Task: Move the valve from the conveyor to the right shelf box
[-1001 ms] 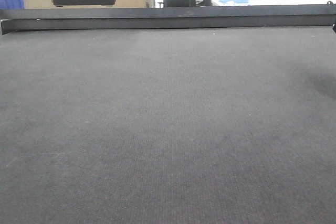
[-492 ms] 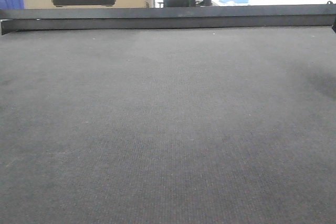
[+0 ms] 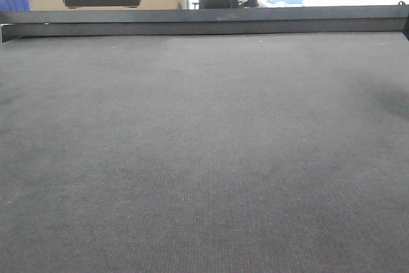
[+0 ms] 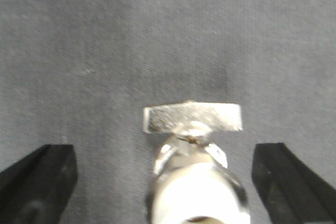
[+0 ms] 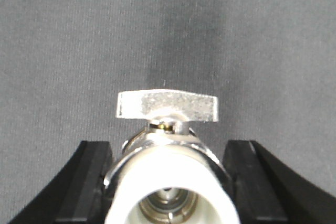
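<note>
Across the last second the front view is barely changing, and the conveyor [image 3: 204, 158] is staying bare there. The right gripper [image 5: 168, 150] is apparently clamping the valve [image 5: 168, 192] over the belt. The left gripper [image 4: 165, 156] is hanging spread around a second valve [image 4: 193, 118], so carrying to the shelf likely comes next.

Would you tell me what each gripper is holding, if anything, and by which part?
Right gripper: apparently the valve, clamped across its body behind the white cap. Left gripper: nothing; open, clear of another valve.
</note>
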Motion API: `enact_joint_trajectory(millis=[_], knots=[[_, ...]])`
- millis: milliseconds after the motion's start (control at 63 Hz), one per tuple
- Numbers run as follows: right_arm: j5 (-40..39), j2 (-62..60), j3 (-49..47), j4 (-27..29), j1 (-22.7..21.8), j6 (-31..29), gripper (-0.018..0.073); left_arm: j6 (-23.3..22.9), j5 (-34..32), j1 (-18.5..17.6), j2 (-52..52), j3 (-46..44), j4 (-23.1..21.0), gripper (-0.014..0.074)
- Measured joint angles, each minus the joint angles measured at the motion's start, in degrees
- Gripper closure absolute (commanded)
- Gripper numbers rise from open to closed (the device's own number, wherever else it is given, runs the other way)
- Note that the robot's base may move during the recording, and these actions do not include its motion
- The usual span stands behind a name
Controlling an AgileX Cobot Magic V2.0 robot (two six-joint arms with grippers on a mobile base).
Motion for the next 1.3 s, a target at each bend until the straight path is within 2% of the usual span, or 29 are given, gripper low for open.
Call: enact_joint_trajectory(millis=[175, 381, 683, 842, 985, 1128, 1302], knots=[[-1.0, 0.0, 0.0, 0.0, 0.0, 0.0, 0.0715, 0.0, 1.1, 0.0, 0.0, 0.0, -2.1, 0.0374], [-1.5, 0.0, 0.0, 0.0, 0.0, 0.0, 0.0715, 0.0, 1.2, 0.0, 0.0, 0.0, -2.4, 0.0706], [-1.5, -0.6, 0.0, 0.0, 0.0, 0.0, 0.0715, 0.0, 4.4, 0.0, -1.8, 0.6, -2.4, 0.0708], [-1.6, -2.6, 0.0, 0.0, 0.0, 0.0, 0.0715, 0.0, 5.9, -0.4, -7.9, 0.6, -2.3, 0.0708], [-2.3, -4.9, 0.9, 0.0, 0.0, 0.0, 0.0715, -1.2, 6.1, -2.5, -14.9, 1.7, -1.8, 0.0708], [-4.8, -8.0, 5.1, 0.1, 0.0, 0.0, 0.0715, -2.5, 4.6, -4.4, -21.3, 8.1, -2.2, 0.0708], [-8.4, -13.2, 12.0, 0.2, 0.0, 0.0, 0.0715, -3.0, 0.5, -5.1, -30.2, 19.3, -2.2, 0.0708]])
